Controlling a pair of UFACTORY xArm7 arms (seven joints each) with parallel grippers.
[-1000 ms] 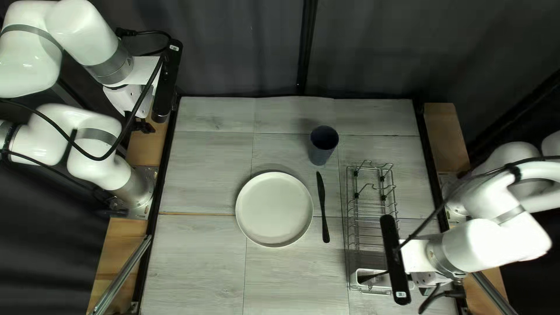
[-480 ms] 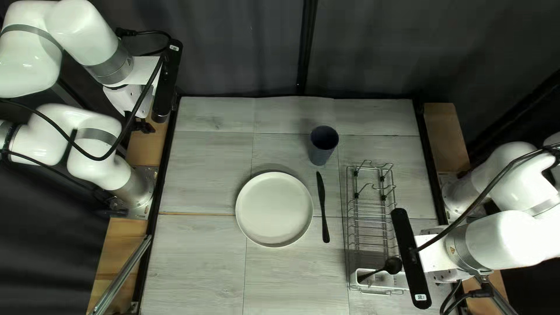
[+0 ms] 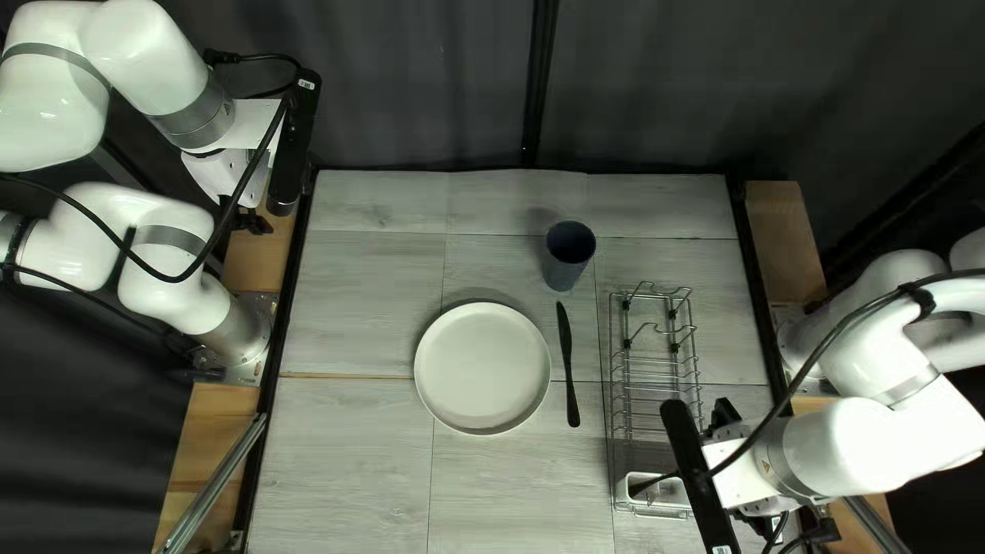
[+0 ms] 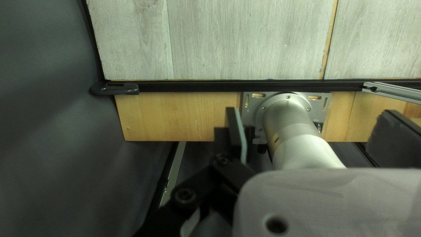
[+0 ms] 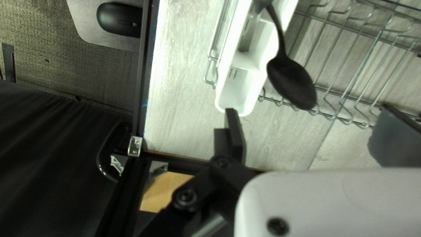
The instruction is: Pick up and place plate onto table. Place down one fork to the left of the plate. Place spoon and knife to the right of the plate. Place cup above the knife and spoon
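Note:
The pale round plate (image 3: 482, 367) lies mid-table in the top left view. Beside it, on the right, is the black knife (image 3: 568, 364), with the dark blue cup (image 3: 568, 256) above them. A black spoon's handle (image 3: 654, 482) rests in the white holder (image 3: 626, 488); its bowl is hidden there by my right gripper (image 3: 724, 412). In the right wrist view the spoon (image 5: 291, 83) lies ahead of my open gripper (image 5: 311, 136), not between its fingers. My left gripper (image 3: 251, 221) is off the table's left edge, open and holding nothing in the left wrist view (image 4: 313, 136). No fork is discernible.
A wire dish rack (image 3: 652, 395) stands right of the knife, the holder at its near end. My left arm's base (image 4: 287, 116) stands beside the left gripper. A black mouse (image 5: 119, 19) lies beyond the table edge.
My right gripper first shifted right, uncovering the spoon's bowl in the top left view, then came back left and turned, covering it again. My left arm, plate, knife and cup have stayed put.

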